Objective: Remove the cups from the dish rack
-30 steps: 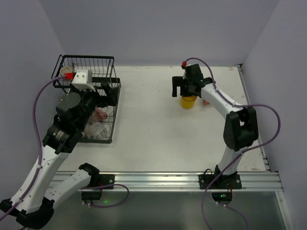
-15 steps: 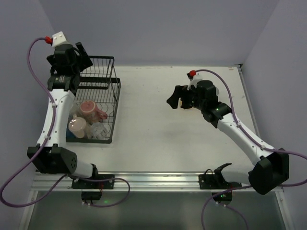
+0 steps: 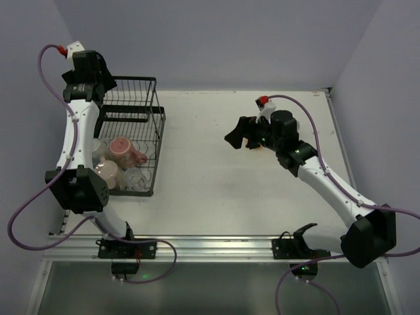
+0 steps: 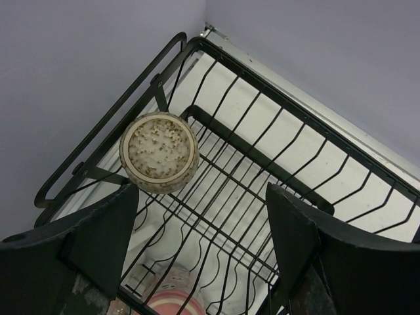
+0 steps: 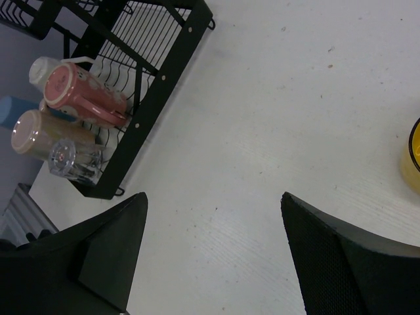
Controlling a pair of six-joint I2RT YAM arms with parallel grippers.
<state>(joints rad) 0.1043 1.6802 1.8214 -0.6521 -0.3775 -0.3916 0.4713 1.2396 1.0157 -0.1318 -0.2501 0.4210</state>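
The black wire dish rack (image 3: 141,125) stands at the far left; it also shows in the right wrist view (image 5: 154,62). Its lower tray holds a pink mug (image 3: 125,151), a beige cup (image 3: 105,172) and a clear glass (image 3: 135,178). In the left wrist view a beige speckled cup (image 4: 159,152) sits upside down in the upper basket (image 4: 262,164). My left gripper (image 4: 203,243) is open and empty, high above that basket (image 3: 105,82). My right gripper (image 5: 213,249) is open and empty over bare table (image 3: 235,134). A yellow cup (image 5: 413,154) stands on the table at its right.
In the right wrist view a light blue cup (image 5: 13,108) and a whitish cup (image 5: 42,65) lie behind the pink mug (image 5: 85,92). The grey walls close in behind and to the left of the rack. The table (image 3: 210,184) is white.
My left arm swung across and a little down to above the rack's far-left corner. My right gripper rose and stayed near the yellow cup.
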